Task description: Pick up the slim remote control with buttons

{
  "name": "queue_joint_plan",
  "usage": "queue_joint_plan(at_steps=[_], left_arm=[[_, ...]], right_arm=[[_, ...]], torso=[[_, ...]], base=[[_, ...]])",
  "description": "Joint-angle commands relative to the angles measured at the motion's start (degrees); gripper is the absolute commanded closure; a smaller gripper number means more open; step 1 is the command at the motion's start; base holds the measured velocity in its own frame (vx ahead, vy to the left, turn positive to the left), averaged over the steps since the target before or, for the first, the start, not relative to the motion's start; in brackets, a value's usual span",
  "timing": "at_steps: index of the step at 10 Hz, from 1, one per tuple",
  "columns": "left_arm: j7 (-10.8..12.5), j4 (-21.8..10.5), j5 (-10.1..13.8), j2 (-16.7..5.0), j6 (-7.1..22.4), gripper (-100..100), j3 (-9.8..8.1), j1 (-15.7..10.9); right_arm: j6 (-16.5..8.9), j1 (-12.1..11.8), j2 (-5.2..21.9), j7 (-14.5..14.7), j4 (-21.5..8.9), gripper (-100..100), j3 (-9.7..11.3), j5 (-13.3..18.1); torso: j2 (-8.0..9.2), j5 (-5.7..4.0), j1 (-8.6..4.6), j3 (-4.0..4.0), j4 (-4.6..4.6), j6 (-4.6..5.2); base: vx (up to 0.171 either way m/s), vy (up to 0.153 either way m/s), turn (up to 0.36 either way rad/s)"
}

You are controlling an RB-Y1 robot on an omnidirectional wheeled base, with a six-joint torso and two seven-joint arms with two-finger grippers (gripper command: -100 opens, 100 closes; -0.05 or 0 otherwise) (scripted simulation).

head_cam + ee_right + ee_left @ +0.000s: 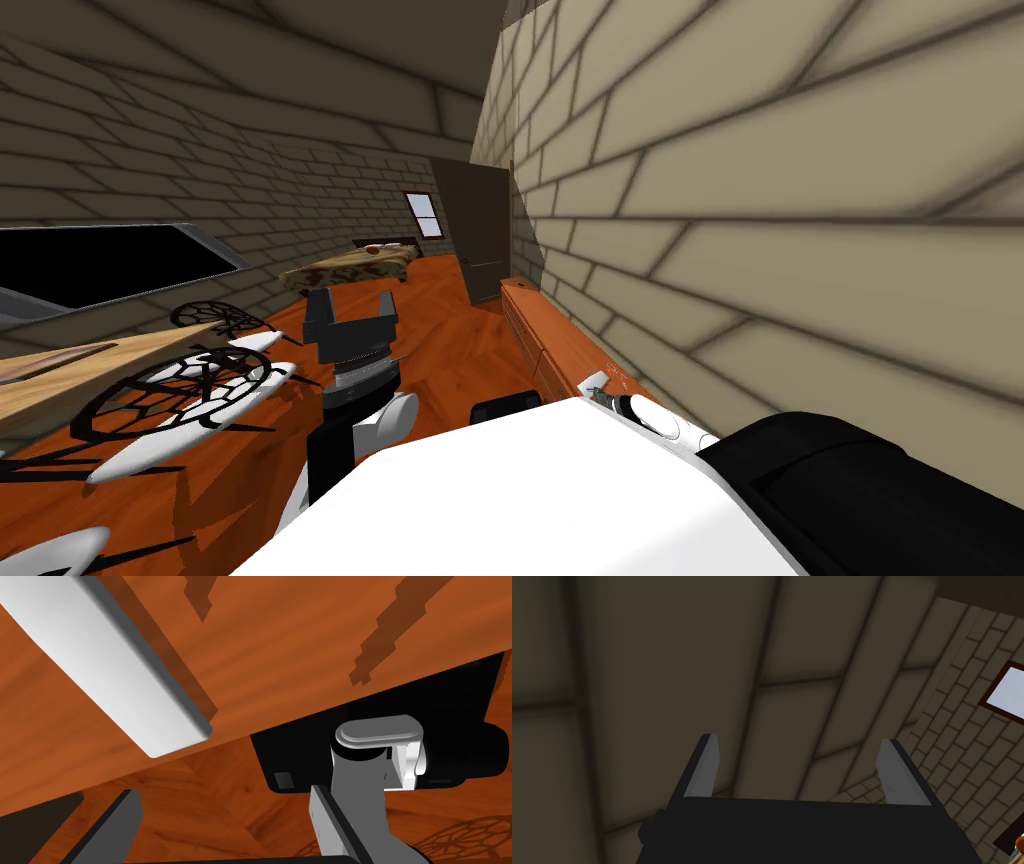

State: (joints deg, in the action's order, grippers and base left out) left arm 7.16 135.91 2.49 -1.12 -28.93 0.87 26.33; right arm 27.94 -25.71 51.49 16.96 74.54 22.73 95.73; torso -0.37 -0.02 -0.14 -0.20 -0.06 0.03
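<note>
While right arm [650, 418] reaches to orange dresser [545, 335], right jaws spread wide, empty, facing slim white bar on dresser top: likely approach pose. Remote [614, 377]: perhaps that white bar, unsure. Left jaws raised clear, open, empty.

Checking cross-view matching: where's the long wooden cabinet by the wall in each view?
Head view: cabinet runs along the right wall.
Right wrist view: its orange wooden top with a slim white object on it lies just beyond the open right tool.
Left wrist view: the open left tool points upward, away from it.
Shared landmark: the wood floor, also bordering the top in the right wrist view.
</note>
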Motion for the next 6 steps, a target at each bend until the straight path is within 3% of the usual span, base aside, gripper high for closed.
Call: queue_joint_plan(at_steps=[1,4,6], left_arm=[[0.0,0.0,0.0,0.0,0.0,0,0.0,0.0],[0.0,0.0,0.0,0.0,0.0,0,-0.01,0.0],[0.0,0.0,0.0,0.0,0.0,0,0.0,0.0]], right_arm=[[0.0,0.0,0.2,1.6,-1.6,-100,0.4,1.2],[0.4,0.9,1.4,3.2,-5.1,-100,2.3,5.2],[0.8,1.6,2.0,4.6,-7.9,-100,4.1,8.3]], torso=[[0.0,0.0,0.0,0.0,0.0,0.0],[0.09,0.0,0.05,0.04,0.01,0.07],[-0.01,-0.01,0.0,-0.01,0.0,0.02]], base=[[0.056,-0.05,0.13],[0.043,-0.034,0.207],[0.065,-0.061,0.357]])
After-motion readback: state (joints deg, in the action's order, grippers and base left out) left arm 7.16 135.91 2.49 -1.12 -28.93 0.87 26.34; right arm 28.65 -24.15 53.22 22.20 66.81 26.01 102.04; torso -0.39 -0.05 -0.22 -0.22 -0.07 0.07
